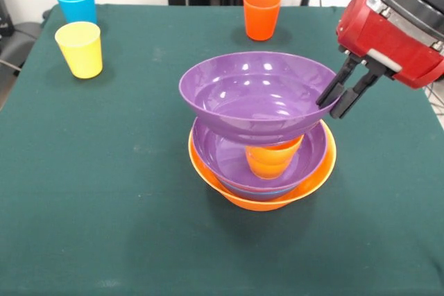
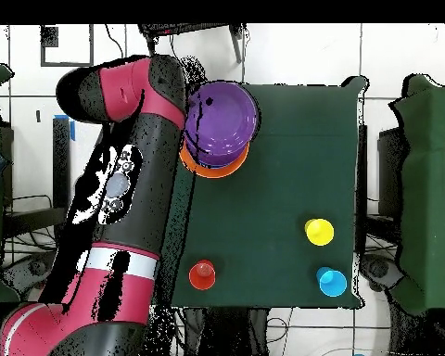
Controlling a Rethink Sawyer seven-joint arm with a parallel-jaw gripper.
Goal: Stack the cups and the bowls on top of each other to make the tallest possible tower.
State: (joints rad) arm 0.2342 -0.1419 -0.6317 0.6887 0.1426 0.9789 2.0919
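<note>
My gripper [image 1: 329, 109] is shut on the right rim of a wide purple bowl [image 1: 257, 95], one finger inside and one outside. That bowl hangs slightly tilted over the tower: a large orange bowl [image 1: 316, 178] holding a second purple bowl [image 1: 222, 154], with an orange cup [image 1: 272, 157] upright inside it. Whether the held bowl touches the cup I cannot tell. A thin blue rim [image 1: 267, 193] shows between the lower bowls. From overhead the purple bowl [image 2: 223, 119] covers the orange bowl [image 2: 217, 169], with the gripper [image 2: 197, 116] at its left rim.
Three cups stand apart on the green cloth: light blue [image 1: 76, 3] and yellow [image 1: 79, 48] at the far left, red-orange [image 1: 261, 14] at the far middle. Overhead they are the light blue [image 2: 332, 281], yellow [image 2: 319, 231] and red-orange [image 2: 202, 274] cups.
</note>
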